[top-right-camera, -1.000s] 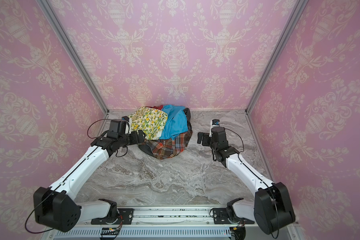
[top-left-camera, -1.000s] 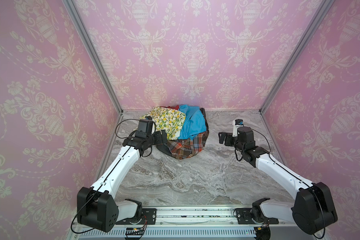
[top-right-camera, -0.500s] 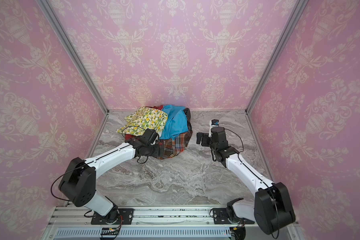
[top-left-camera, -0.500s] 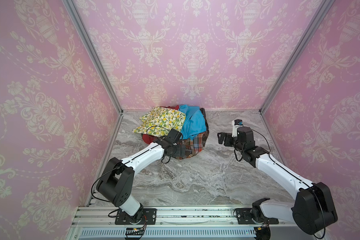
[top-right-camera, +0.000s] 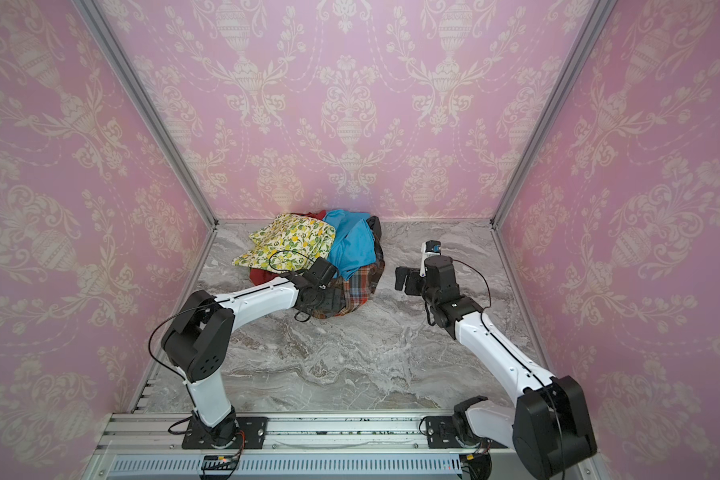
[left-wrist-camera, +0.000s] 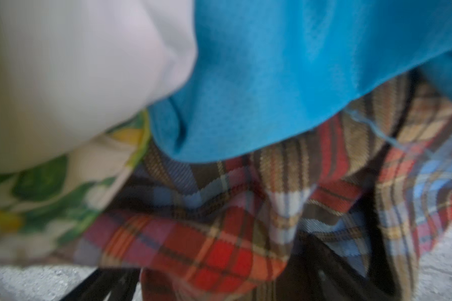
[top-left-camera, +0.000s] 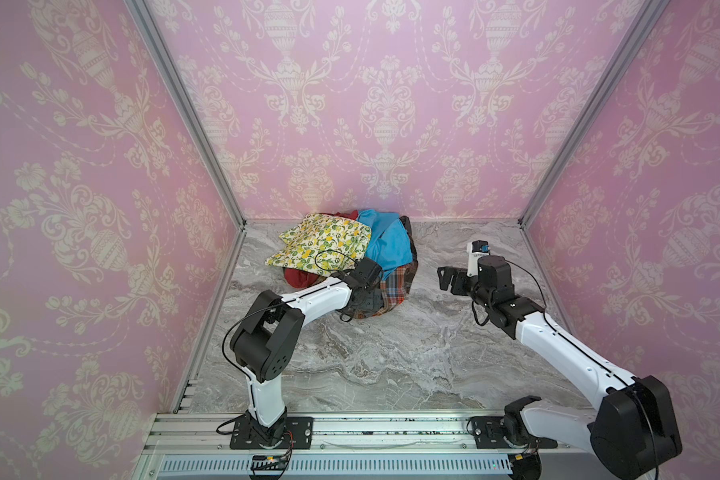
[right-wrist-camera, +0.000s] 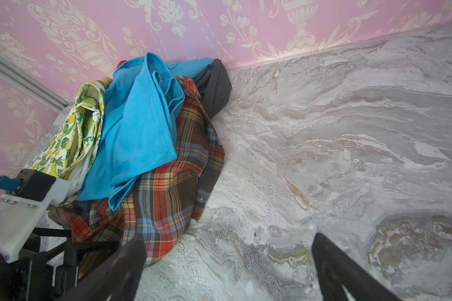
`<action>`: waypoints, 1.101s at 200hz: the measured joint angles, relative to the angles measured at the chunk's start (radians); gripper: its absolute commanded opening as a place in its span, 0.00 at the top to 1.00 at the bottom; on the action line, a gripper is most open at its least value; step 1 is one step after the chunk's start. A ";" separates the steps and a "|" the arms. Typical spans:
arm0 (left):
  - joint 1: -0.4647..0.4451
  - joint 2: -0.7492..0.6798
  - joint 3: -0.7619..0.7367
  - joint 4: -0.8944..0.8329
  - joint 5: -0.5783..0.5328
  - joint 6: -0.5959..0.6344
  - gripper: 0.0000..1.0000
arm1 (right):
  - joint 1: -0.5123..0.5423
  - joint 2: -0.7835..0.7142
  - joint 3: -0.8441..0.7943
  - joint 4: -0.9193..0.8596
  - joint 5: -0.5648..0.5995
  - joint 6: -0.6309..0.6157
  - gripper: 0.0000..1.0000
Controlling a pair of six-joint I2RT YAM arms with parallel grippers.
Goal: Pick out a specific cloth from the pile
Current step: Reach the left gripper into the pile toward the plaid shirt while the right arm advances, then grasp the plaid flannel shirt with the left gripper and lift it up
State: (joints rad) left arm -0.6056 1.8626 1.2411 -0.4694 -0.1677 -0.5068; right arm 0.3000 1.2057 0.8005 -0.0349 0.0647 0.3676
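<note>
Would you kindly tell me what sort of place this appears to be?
Probably a robot test booth dressed as a room: pink wallpaper panels sit in aluminium posts, the left arm and right arm are bolted to a metal rail, and a clothes pile lies on a marble-look tabletop.

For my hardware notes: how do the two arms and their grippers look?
Left arm and right arm: white link shells, bulky black joints, thin black cables looping near the wrists. Left gripper and right gripper are black.
</note>
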 measured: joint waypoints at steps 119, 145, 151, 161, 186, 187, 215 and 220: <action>0.000 0.035 0.079 -0.013 -0.026 0.096 0.90 | 0.000 -0.022 -0.035 -0.008 0.041 -0.005 0.00; 0.000 0.022 0.134 -0.041 -0.026 0.118 0.96 | 0.000 -0.021 -0.035 -0.008 0.045 -0.009 0.00; 0.000 0.015 0.146 -0.048 -0.026 0.125 0.97 | 0.000 -0.021 -0.035 -0.008 0.046 -0.011 0.00; 0.000 -0.001 0.159 -0.050 -0.026 0.133 0.97 | 0.000 -0.021 -0.035 -0.008 0.048 -0.013 0.00; 0.001 -0.058 0.177 -0.053 -0.031 0.154 1.00 | 0.000 -0.016 -0.035 -0.009 0.048 -0.024 0.00; 0.001 -0.060 0.178 -0.054 -0.031 0.154 1.00 | 0.000 -0.016 -0.035 -0.009 0.048 -0.023 0.00; 0.017 -0.091 0.240 -0.088 -0.030 0.177 1.00 | 0.000 -0.011 -0.035 -0.010 0.048 -0.027 0.00; 0.022 -0.092 0.257 -0.096 -0.030 0.180 0.99 | 0.000 -0.011 -0.035 -0.010 0.048 -0.027 0.00</action>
State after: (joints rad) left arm -0.5838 1.7702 1.4979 -0.5655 -0.1978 -0.3264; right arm 0.3000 1.1942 0.7654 -0.0444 0.1123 0.3405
